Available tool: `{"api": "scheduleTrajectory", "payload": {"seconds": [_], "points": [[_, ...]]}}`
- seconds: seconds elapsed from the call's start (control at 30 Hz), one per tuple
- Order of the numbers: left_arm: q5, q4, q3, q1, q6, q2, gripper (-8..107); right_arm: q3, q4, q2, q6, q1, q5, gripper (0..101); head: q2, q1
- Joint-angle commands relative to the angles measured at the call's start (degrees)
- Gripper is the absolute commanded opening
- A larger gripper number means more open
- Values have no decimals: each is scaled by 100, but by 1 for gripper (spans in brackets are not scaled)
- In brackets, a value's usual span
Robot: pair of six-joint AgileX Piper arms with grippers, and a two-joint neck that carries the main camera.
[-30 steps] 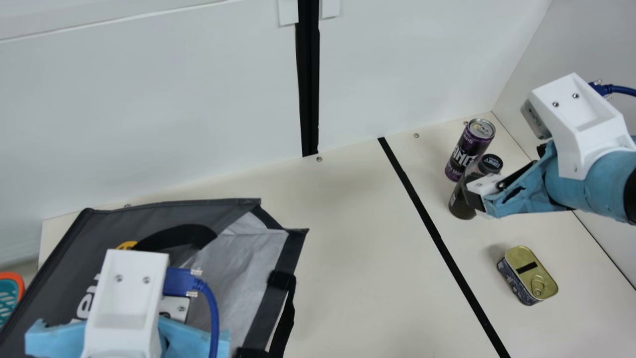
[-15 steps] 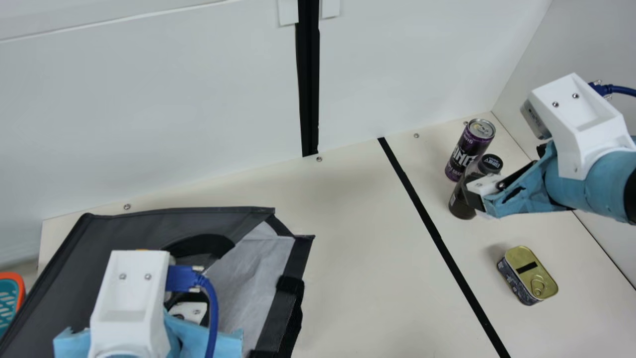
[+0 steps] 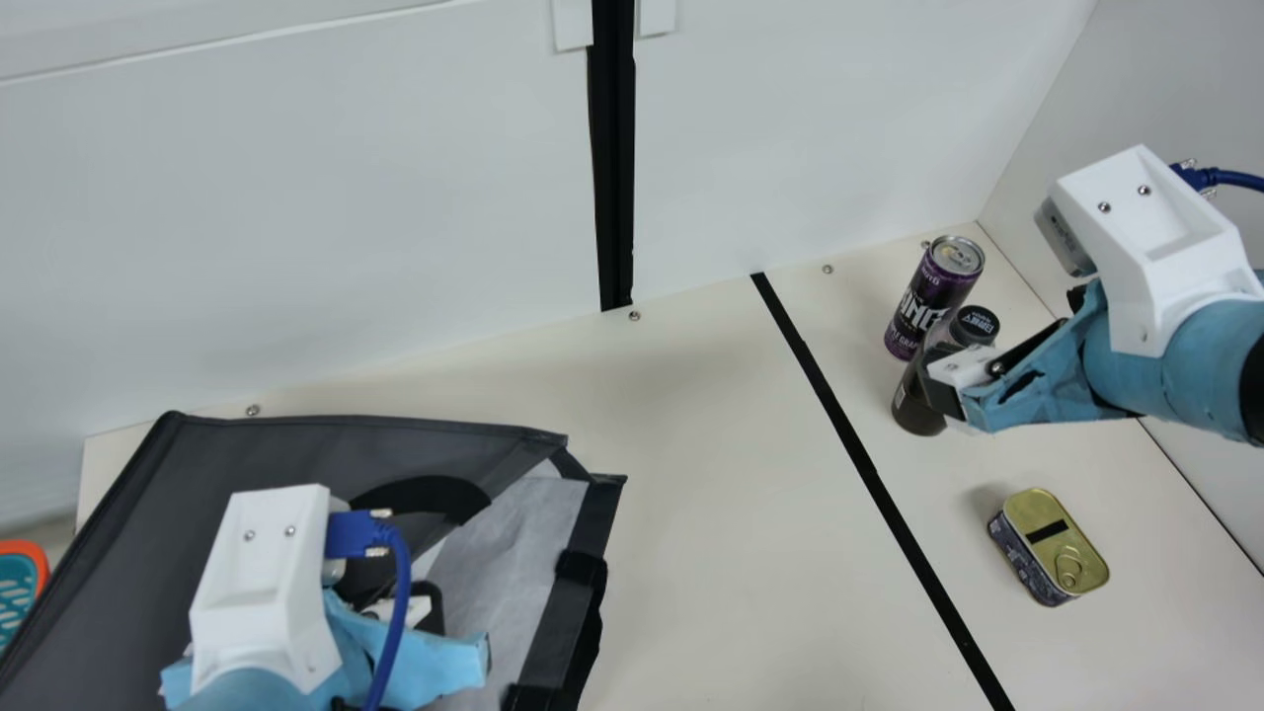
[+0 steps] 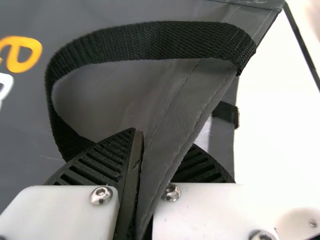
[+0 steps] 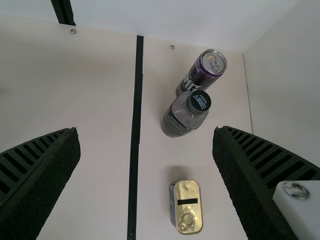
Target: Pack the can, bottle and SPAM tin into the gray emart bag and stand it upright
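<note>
In the main view my left gripper (image 3: 395, 602) is over the gray bag (image 3: 227, 464), which lies on its side at the left with its mouth towards the right. My left gripper (image 4: 139, 165) is shut on the bag's edge (image 4: 172, 145), beside a black handle (image 4: 155, 42). At the right, my right gripper (image 3: 946, 387) hangs above the table near the bottle (image 3: 918, 400). The purple can (image 3: 933, 296) stands behind it, and the SPAM tin (image 3: 1049, 546) sits nearer the front. My right gripper (image 5: 145, 150) is open and holds nothing.
Black tape (image 3: 869, 474) runs across the cream table (image 3: 711, 494) between bag and items. White walls (image 3: 790, 118) rise at the back and right. An orange and teal object (image 3: 20, 592) lies at the left edge.
The bag's upper panel and mouth have shifted to the right and slightly towards the front, with my left gripper moving right and turning. The right arm and the three items have kept still.
</note>
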Motion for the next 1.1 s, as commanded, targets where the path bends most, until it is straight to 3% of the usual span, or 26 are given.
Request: {"api": "scheduleTrajectory", "payload": {"seconds": [0.0,0.6,1.07], "points": [[-112,-499,22,136,132,19,-8,0,0,0,0,0,0,95,-14,-130],[-639,-2886,181,1245,1753,147,-8,0,0,0,0,0,0,95,-14,-130],[-591,-4002,109,2099,2979,282,-8,0,0,0,0,0,0,95,-14,-130]]}}
